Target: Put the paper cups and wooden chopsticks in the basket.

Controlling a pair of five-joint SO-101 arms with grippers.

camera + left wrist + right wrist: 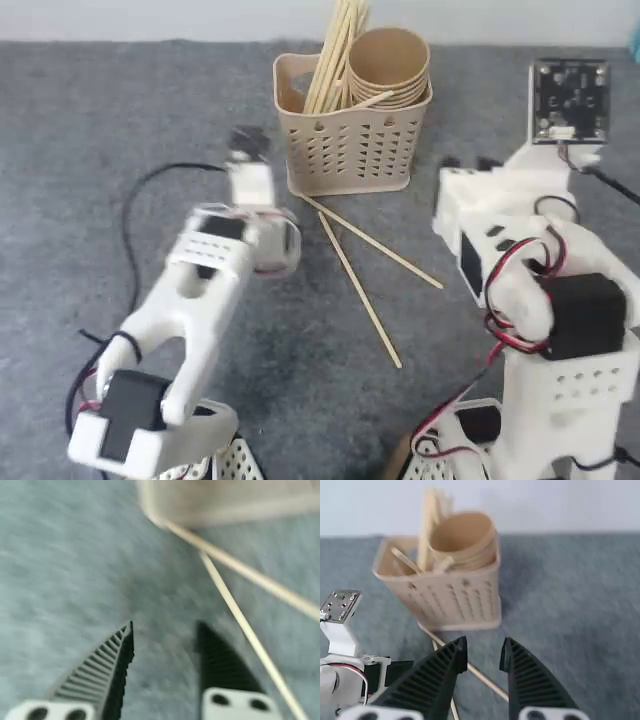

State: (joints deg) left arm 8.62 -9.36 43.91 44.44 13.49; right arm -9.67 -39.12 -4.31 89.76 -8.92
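Left gripper (165, 630) jaws were spread, empty, near two loose chopsticks (360, 290) lying before the basket (345, 150); right gripper (484, 645) jaws were slightly parted, empty. Paper cups (390, 62) sat inside. Sticks judged light, stiff, rollable: pinch mid-length

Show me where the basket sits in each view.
High view: basket at top centre.
Left wrist view: its lower wall, ahead of the left hand.
Right wrist view: whole basket, ahead of the right hand.
Shared landmark: two loose chopsticks lying at its foot.
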